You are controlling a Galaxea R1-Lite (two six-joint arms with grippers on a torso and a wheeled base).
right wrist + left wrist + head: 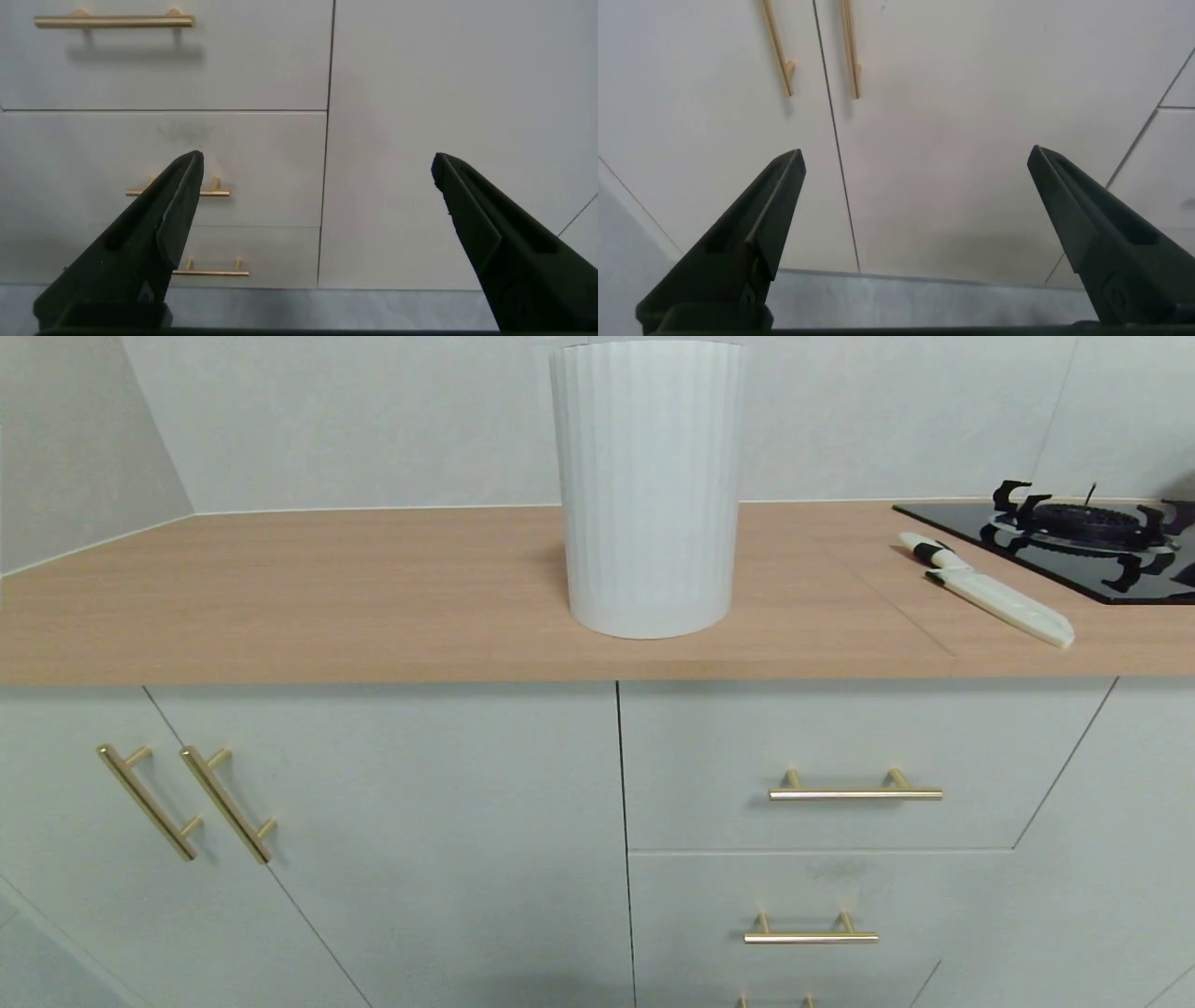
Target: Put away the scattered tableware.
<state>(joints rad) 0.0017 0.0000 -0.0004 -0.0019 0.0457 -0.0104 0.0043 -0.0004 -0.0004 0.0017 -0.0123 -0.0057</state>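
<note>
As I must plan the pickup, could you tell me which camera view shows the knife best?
The head view: the knife lies whole on the counter beside the stove. Both wrist views face the cupboard fronts below.

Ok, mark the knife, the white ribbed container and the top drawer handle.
knife (1004, 604), head view, middle of its pale blade.
white ribbed container (649, 495), head view, middle of its side wall.
top drawer handle (855, 793), head view, middle of the brass bar.
</note>
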